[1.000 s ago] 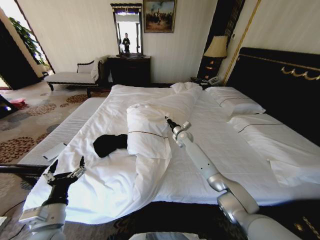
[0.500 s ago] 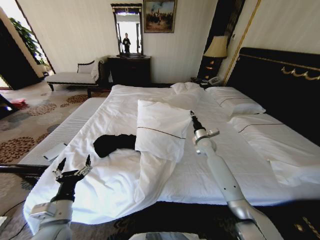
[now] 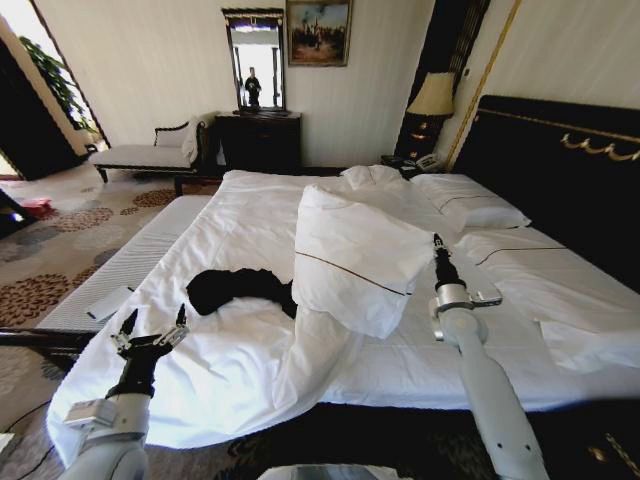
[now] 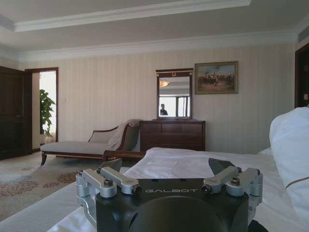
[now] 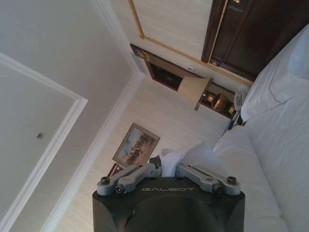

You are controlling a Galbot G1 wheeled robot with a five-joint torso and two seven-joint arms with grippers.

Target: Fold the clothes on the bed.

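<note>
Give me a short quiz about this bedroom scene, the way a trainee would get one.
1. True or false: the right end effector holds up a fold of the white duvet.
2. What lies beside the lifted fold? A) black soft-fabric T-shirt B) red towel C) blue jeans
3. Fill in: the left end effector, fingers spread, hovers near the large white-sheeted bed's ____ edge.

Key
1. True.
2. A, the black soft-fabric T-shirt, partly under the duvet.
3. Near (the robot's own side).
</note>
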